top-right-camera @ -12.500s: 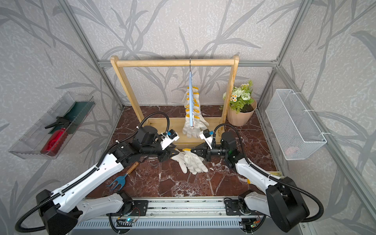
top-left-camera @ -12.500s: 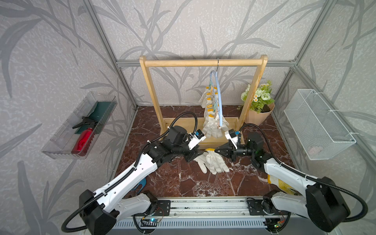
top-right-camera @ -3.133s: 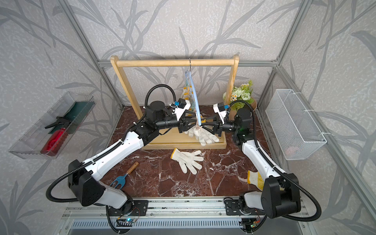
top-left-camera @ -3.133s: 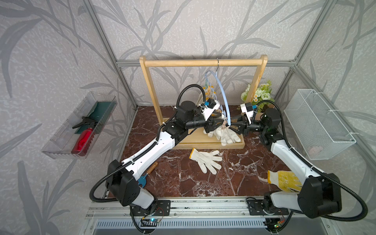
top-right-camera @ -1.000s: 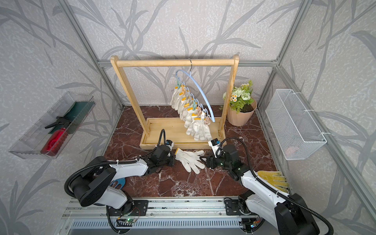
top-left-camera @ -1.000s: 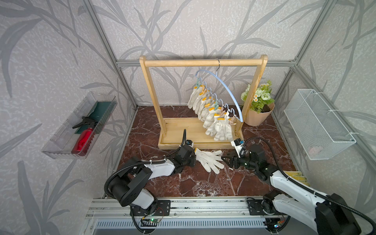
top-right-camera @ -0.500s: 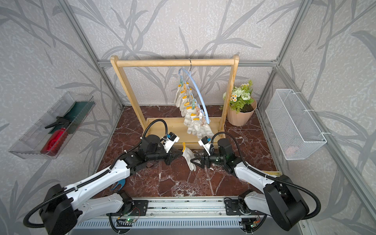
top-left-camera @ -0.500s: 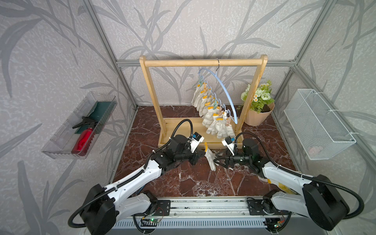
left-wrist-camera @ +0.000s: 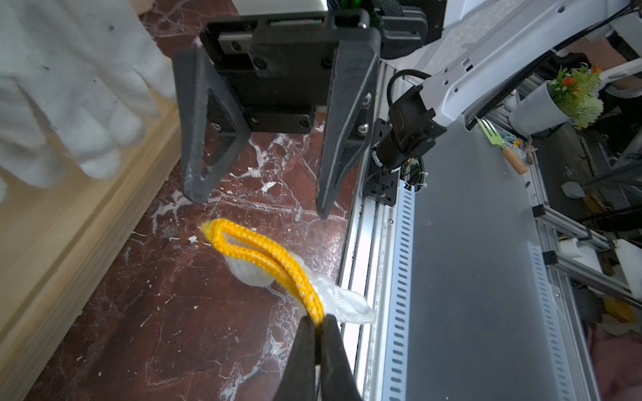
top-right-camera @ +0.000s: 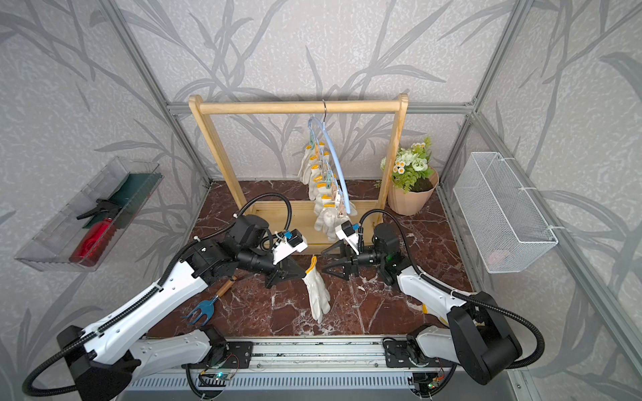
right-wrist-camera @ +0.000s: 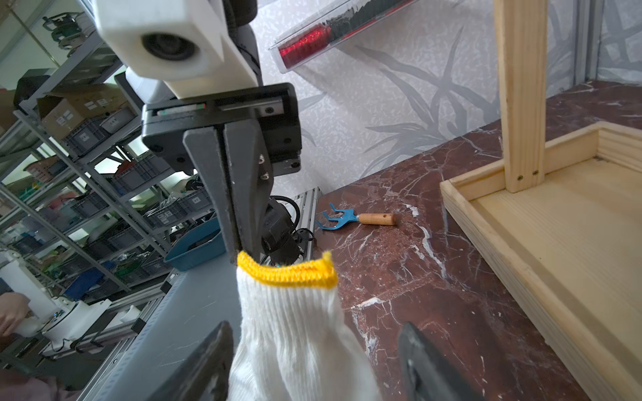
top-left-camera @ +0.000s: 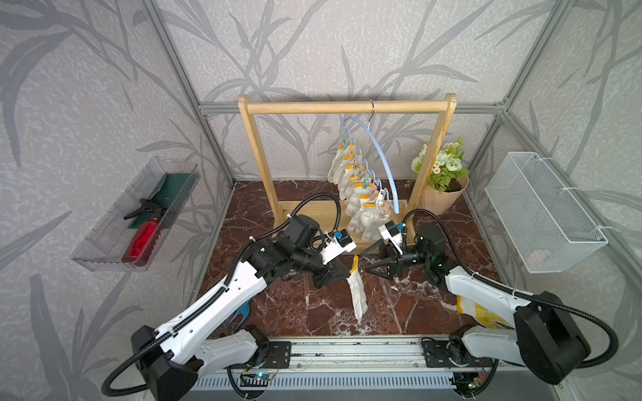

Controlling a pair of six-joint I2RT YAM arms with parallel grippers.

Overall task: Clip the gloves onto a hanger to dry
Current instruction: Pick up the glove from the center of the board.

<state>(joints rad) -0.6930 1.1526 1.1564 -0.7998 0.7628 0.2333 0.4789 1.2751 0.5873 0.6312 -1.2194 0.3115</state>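
Observation:
A white glove (top-left-camera: 357,291) (top-right-camera: 316,291) with a yellow cuff (left-wrist-camera: 264,253) hangs fingers-down over the marble floor. My left gripper (top-left-camera: 347,274) (top-right-camera: 302,274) (left-wrist-camera: 318,321) is shut on one end of that cuff. Facing it, my right gripper (top-left-camera: 365,262) (top-right-camera: 323,262) (right-wrist-camera: 314,330) stands open, its jaws just short of the glove (right-wrist-camera: 295,323), not touching. Several more gloves (top-left-camera: 361,198) (top-right-camera: 323,194) are clipped along the blue hanger (top-left-camera: 382,152) (top-right-camera: 335,156) on the wooden rack (top-left-camera: 344,107).
A flower pot (top-left-camera: 441,194) stands by the rack's right post, with a wire basket (top-left-camera: 542,211) on the right wall. A clear tray (top-left-camera: 139,215) with a red bottle hangs left. A blue hand rake (top-right-camera: 208,305) and a yellow-patterned glove (top-left-camera: 483,312) lie on the floor.
The glove that lay flat a second ago now hangs from my left gripper, lifted by its cuff. My right gripper has opened wider beside it. The hanger has swung.

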